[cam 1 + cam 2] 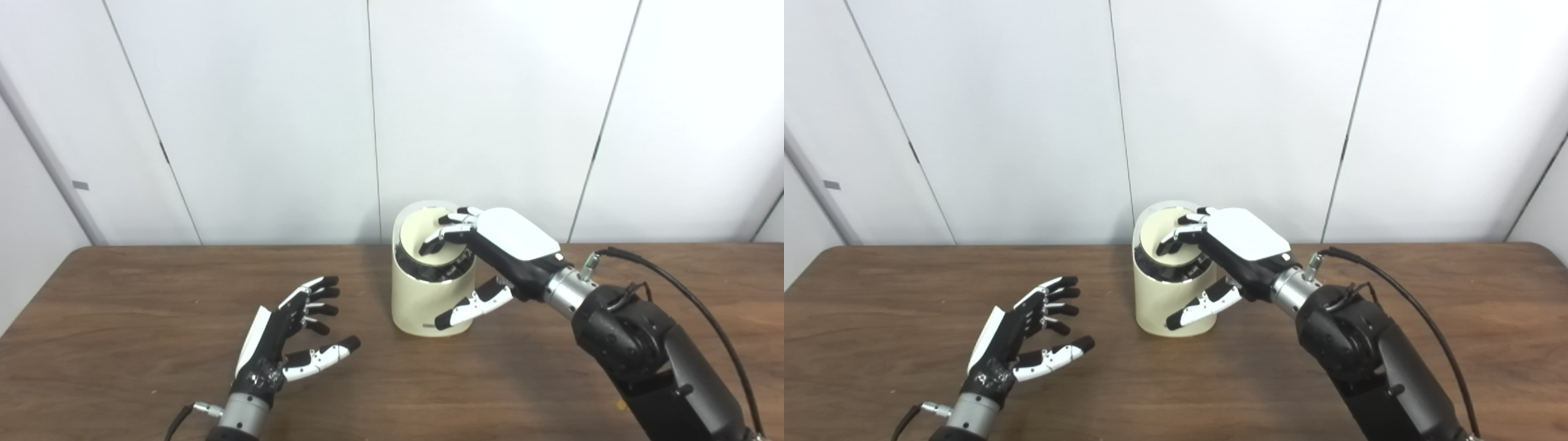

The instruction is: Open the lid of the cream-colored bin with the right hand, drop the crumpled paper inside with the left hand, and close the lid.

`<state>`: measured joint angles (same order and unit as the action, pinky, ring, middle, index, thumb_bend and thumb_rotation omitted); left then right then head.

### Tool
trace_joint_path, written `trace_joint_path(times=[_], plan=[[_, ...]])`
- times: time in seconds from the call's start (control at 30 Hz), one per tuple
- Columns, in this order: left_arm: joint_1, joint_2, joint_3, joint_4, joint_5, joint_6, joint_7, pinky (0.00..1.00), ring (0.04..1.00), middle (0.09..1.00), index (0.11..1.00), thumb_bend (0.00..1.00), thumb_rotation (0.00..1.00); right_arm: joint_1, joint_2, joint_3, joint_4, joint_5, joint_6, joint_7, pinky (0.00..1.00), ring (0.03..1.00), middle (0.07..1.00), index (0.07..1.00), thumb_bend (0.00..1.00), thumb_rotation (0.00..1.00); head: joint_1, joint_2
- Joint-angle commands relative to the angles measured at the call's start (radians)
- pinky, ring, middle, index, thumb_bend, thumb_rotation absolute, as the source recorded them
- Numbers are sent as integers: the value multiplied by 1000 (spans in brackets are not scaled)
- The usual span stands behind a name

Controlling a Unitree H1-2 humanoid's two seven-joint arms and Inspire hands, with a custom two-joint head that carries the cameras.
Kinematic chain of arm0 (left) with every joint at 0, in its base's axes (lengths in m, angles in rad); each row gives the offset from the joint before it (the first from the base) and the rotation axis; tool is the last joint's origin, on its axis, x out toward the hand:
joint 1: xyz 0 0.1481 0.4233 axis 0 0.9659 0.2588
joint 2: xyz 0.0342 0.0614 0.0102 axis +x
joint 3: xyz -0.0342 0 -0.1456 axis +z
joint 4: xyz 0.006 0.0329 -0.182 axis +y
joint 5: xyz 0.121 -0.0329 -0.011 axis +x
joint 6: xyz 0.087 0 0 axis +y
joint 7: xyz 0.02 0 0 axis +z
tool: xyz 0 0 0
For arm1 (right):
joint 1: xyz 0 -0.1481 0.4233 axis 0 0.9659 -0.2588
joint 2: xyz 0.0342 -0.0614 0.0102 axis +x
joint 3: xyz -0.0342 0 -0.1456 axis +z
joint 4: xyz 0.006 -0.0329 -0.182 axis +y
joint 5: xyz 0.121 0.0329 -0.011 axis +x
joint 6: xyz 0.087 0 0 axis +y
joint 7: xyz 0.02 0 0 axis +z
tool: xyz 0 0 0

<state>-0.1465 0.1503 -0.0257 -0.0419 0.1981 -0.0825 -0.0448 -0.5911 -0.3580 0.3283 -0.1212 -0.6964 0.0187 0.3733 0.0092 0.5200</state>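
The cream-colored bin [419, 306] stands at the middle of the wooden table [153, 306]. Its round lid [421, 231] is tilted, far edge raised, with a dark rim showing under it. My right hand [502, 245] reaches over the bin from the right. Its fingers [444, 236] rest bent on the lid and its thumb [471, 306] lies along the bin's front wall; it grips nothing. My left hand [288, 337] is open and empty, palm turned right, low over the table to the left of the bin. No crumpled paper is in view.
White wall panels [275, 122] stand close behind the table's far edge. A black cable [680, 288] loops from my right wrist over the forearm. Bare tabletop lies between my left hand and the bin.
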Motion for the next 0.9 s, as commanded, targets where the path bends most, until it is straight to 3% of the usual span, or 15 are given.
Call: trace_joint_path(times=[0.0, 0.47, 0.87], plan=[[-11, 10, 6, -41, 3, -5, 6, 578, 709, 803, 837, 718, 181, -18, -9, -8, -25, -6, -7, -1, 964, 901, 713, 702, 745, 477, 0, 2], [-5, 12, 6, -57, -5, 14, 1, 588, 711, 801, 837, 722, 183, -12, -27, 17, -40, -52, 25, 62, 1000, 912, 711, 712, 733, 549, 1, 11], [-3, 9, 4, -63, -5, 21, -1, 586, 715, 799, 837, 729, 197, -30, -59, 63, -39, -100, 48, 165, 983, 894, 717, 723, 804, 643, 4, 21]])
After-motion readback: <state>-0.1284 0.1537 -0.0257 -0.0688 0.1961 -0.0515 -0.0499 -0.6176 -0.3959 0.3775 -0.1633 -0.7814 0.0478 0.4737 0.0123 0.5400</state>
